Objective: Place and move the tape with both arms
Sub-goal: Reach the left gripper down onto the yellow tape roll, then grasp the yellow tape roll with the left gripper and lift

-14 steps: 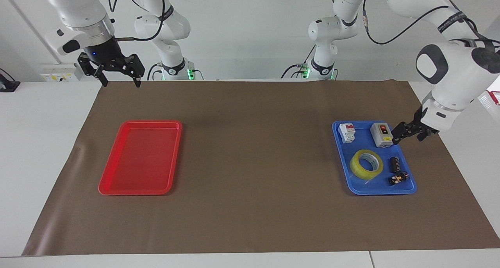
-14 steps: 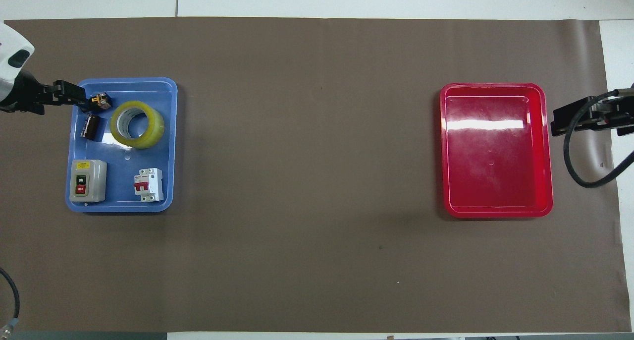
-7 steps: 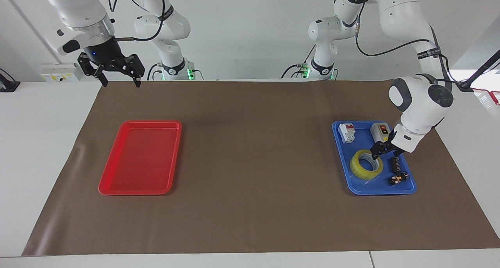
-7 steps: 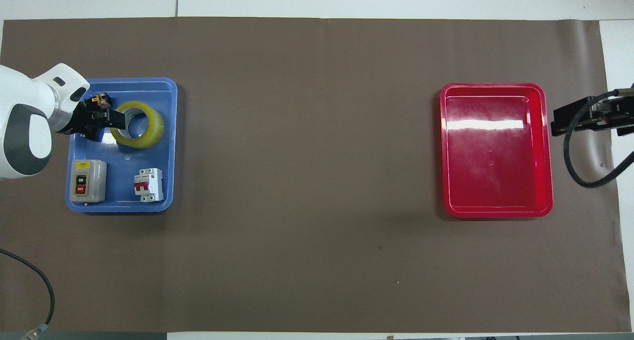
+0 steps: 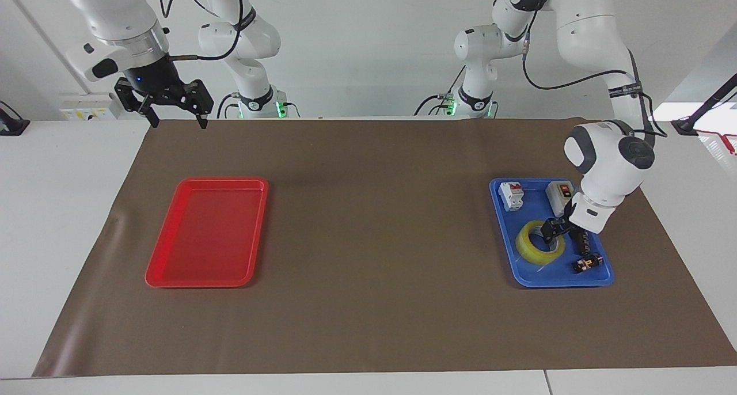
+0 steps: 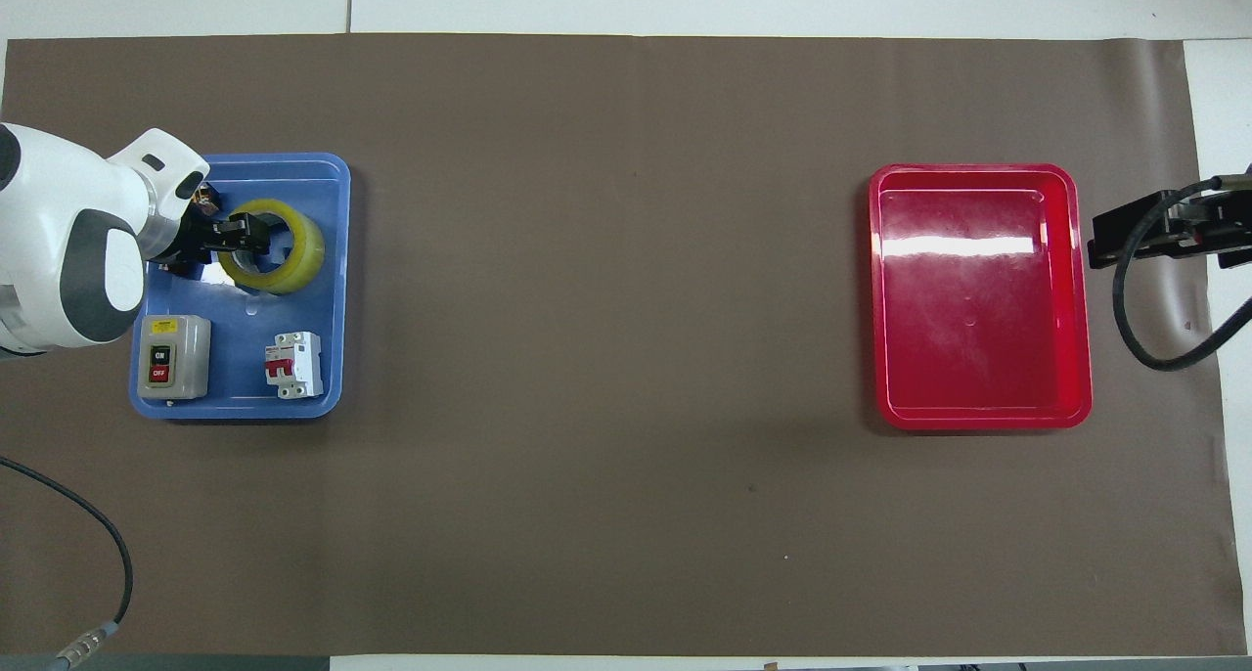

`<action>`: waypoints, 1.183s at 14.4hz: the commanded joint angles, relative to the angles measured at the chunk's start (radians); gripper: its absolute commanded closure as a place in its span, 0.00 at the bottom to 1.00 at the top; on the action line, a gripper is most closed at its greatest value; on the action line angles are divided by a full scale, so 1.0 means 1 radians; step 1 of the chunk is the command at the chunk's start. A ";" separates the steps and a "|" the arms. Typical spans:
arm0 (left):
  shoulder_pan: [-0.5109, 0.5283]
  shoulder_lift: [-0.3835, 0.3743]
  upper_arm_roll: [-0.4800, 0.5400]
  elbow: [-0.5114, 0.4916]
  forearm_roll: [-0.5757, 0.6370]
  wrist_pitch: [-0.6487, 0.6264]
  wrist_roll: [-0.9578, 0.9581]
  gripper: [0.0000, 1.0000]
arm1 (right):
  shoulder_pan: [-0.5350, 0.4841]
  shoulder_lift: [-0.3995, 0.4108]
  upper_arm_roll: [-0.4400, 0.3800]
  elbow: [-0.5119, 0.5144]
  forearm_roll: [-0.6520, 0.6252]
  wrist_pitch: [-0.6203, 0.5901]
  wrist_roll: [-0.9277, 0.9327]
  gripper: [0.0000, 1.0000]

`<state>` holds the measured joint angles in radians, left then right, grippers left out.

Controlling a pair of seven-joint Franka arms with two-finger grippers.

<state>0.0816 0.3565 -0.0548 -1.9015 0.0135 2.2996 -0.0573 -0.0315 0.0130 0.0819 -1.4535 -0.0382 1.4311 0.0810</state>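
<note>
My black left gripper [image 5: 551, 229] is down at the yellow see-through tape roll [image 5: 538, 246] in the blue plastic tray [image 5: 521, 274], I cannot tell if it is pinching yet, so lifting and moving are left.

Left gripper [image 6: 245, 237] over the tape [image 6: 272, 246] in blue tray [image 6: 333, 260] — red tray [image 6: 981, 294] well apart

table cover [image 6: 626, 358]: matt brown paper, smooth. red tray [image 6: 981, 397]: glossy plastic, bright sheen. blue tray [image 6: 328, 290]: smooth plastic, slight gloss. tape [image 6: 293, 255]: translucent yellow film, shiny. switch box [image 6: 174, 357]: grey matt plastic. arms: glossy white shells.
</note>
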 commanded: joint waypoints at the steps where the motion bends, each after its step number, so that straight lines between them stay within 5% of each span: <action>1: -0.008 -0.002 0.007 -0.007 0.023 0.014 -0.026 0.68 | -0.010 -0.005 0.002 -0.002 0.014 -0.014 -0.029 0.00; 2: -0.006 -0.002 0.007 -0.002 0.023 0.008 -0.024 0.90 | -0.010 -0.005 0.002 -0.002 0.014 -0.014 -0.029 0.00; 3: -0.006 -0.002 0.007 -0.001 0.023 0.001 -0.024 1.00 | -0.010 -0.005 0.002 -0.002 0.014 -0.014 -0.029 0.00; 10: -0.072 0.009 0.004 0.318 -0.020 -0.404 -0.094 1.00 | -0.010 -0.005 0.002 -0.002 0.014 -0.015 -0.029 0.00; 13: -0.240 0.012 0.007 0.398 -0.012 -0.517 -0.376 1.00 | -0.010 -0.005 0.002 -0.002 0.014 -0.014 -0.029 0.00; 17: -0.469 0.018 0.004 0.420 -0.029 -0.471 -0.684 1.00 | -0.010 -0.005 0.002 -0.002 0.014 -0.014 -0.029 0.00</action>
<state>-0.3001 0.3568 -0.0708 -1.5127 0.0027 1.8144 -0.6249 -0.0315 0.0130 0.0819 -1.4535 -0.0382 1.4311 0.0810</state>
